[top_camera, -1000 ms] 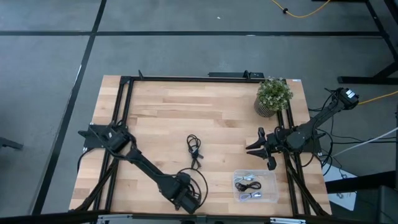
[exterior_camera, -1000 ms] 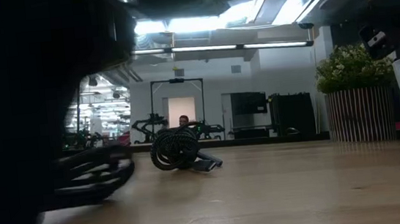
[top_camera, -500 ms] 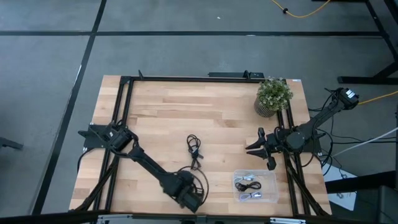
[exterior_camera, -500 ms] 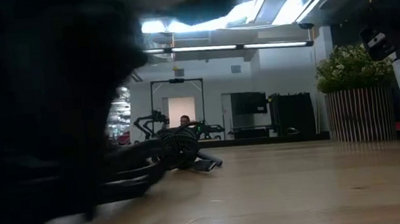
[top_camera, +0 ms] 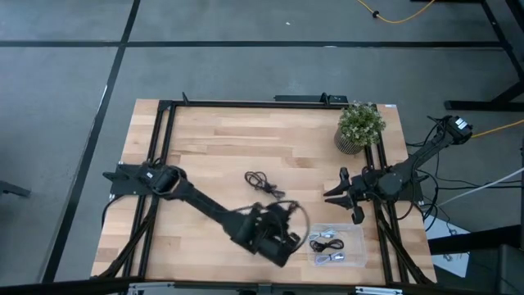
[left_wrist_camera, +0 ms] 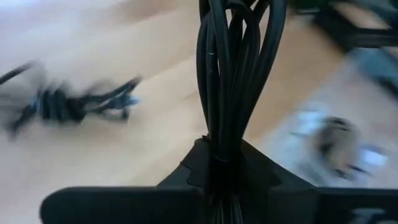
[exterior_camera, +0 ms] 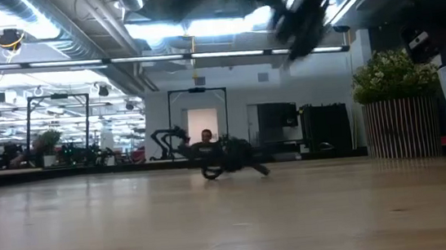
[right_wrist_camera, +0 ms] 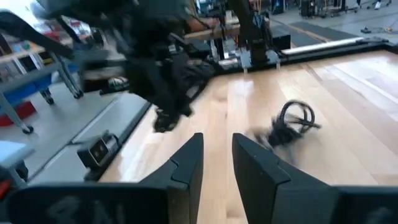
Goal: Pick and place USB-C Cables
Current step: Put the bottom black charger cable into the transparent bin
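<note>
From above, my left gripper [top_camera: 282, 233] has swung off the table's [top_camera: 205, 147] near edge with a black cable bundle [top_camera: 291, 215], now beside the clear bin [top_camera: 358, 238]. Another cable [top_camera: 264, 181] lies mid-table; the right gripper [top_camera: 337, 195] waits, parted and empty. Across the low view, the table cable [exterior_camera: 229, 168] sits alone. At the left wrist, fingers pinch the bundle [left_wrist_camera: 233, 74]: pick done, drop next.

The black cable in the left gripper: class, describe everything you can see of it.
The black cable is a thin, glossy cord wound into a bundle of several loops. The left gripper pinches it at one end, so the loops stand up from between the fingers. Seen from above, it hangs over the wooden table, lifted clear, beside the clear plastic box.
</note>
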You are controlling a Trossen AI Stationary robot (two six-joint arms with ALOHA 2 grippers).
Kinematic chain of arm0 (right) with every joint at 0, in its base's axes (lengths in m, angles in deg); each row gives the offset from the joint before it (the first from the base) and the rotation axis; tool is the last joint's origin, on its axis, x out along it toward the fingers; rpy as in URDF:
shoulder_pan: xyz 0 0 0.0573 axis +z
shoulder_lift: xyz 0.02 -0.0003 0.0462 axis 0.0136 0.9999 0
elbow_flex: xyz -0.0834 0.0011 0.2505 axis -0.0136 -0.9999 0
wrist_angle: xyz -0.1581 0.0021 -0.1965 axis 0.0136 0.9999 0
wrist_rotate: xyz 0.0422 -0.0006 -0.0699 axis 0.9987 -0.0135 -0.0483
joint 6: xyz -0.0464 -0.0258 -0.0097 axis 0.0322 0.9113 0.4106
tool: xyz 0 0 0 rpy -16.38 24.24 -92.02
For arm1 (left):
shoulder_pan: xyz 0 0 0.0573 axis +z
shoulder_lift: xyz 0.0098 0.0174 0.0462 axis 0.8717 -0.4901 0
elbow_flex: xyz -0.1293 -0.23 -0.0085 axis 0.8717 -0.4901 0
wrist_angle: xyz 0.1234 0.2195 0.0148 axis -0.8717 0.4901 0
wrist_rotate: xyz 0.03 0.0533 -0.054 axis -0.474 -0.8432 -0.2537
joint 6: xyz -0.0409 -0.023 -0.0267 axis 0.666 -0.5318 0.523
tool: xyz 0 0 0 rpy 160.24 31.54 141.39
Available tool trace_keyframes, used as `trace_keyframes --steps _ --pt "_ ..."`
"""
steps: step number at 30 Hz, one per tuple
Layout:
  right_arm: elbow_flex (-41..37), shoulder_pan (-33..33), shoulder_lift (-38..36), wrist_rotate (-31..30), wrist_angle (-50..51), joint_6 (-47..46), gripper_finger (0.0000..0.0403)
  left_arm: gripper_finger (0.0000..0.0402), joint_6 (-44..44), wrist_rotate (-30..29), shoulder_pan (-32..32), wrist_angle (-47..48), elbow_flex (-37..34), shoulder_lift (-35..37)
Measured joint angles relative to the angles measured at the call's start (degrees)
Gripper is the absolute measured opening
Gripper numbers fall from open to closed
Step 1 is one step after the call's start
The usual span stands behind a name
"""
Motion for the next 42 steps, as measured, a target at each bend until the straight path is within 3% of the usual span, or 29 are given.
trace_keyframes --steps 6,9,11,15,24,29,37,42 --pt "0.0 0.0 -1.7 -0.1 -4.2 0.3 0.009 0.0036 -33.1 8.9 6.8 -19.6 4.1 0.0" --pt "0.0 0.0 -4.3 -3.8 -4.6 0.5 0.009 0.0036 -41.6 18.4 8.1 -28.6 4.3 -0.4" --pt "0.0 0.0 -6.1 -7.2 -4.6 1.6 0.009 0.0036 -42.7 23.2 8.7 -30.0 4.3 -1.3" --pt "0.0 0.0 -10.3 -10.9 -4.9 4.8 0.009 0.0036 -42.4 25.2 9.3 -29.9 4.1 -3.9" --pt "0.0 0.0 -15.7 -3.3 -5.7 6.0 0.009 0.0036 -45.7 36.1 10.9 -47.9 4.2 -9.8" --pt "0.0 0.0 -16.2 -2.9 -5.9 5.9 0.009 0.0036 -45.5 38.0 10.8 -48.7 4.2 -10.2" --pt "0.0 0.0 -16.3 -2.8 -5.8 6.0 0.009 0.013 -47.2 38.4 10.3 -49.2 4.2 -10.2" --pt "0.0 0.0 -16.3 -2.4 -5.8 6.0 0.009 0.0147 -47.2 38.2 10.3 -49.2 4.2 -10.2"
